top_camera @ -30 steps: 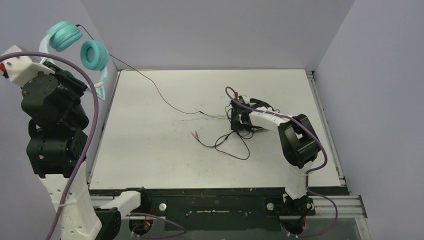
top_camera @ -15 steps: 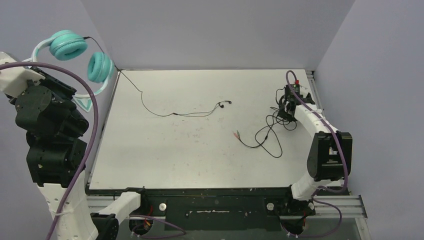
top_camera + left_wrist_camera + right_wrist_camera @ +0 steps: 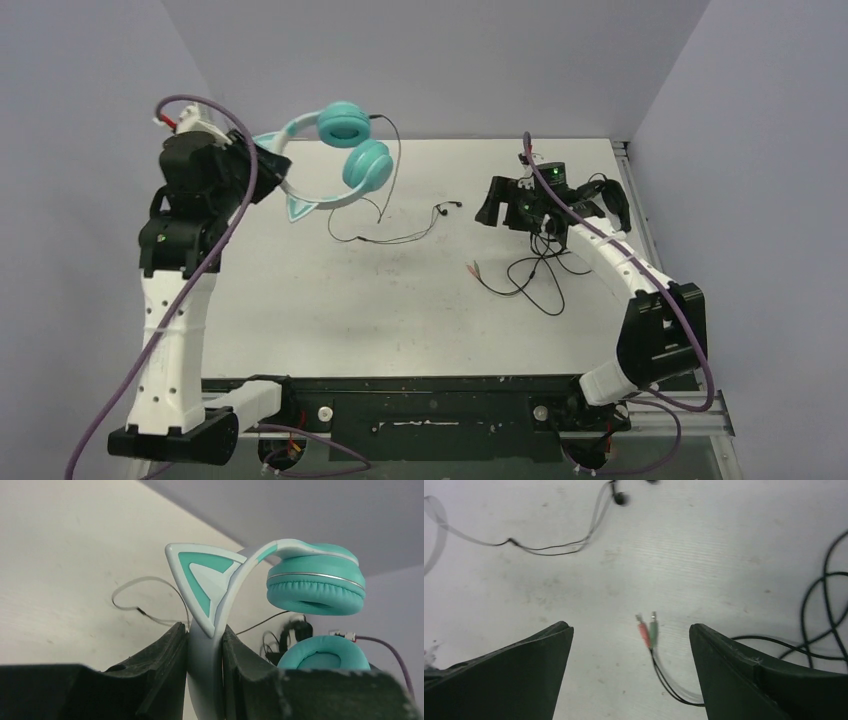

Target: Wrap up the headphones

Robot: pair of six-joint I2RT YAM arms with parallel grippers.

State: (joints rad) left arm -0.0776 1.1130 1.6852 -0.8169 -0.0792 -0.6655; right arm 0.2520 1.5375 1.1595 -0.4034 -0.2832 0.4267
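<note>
The teal headphones (image 3: 345,150) hang in the air over the table's back left. My left gripper (image 3: 268,166) is shut on their pale headband (image 3: 205,660), just below a cat-ear point (image 3: 200,580); both ear cups (image 3: 315,582) hang off to the right. Their thin black cable (image 3: 386,185) drops from the upper cup and trails across the table to a pair of earbuds. My right gripper (image 3: 550,210) hovers at the back right, open and holding nothing. In the right wrist view its fingers (image 3: 630,627) stand wide apart above the table.
A loose black cable (image 3: 535,278) lies coiled on the table under the right arm. Its pink and green plugs (image 3: 647,630) point left. A dark bundle (image 3: 545,228) sits beneath the right wrist. Grey walls close the back and sides.
The left arm has swung the headphones from beyond the table's left edge to above its back left. The right gripper dragged the black cable right, then opened and rose.
</note>
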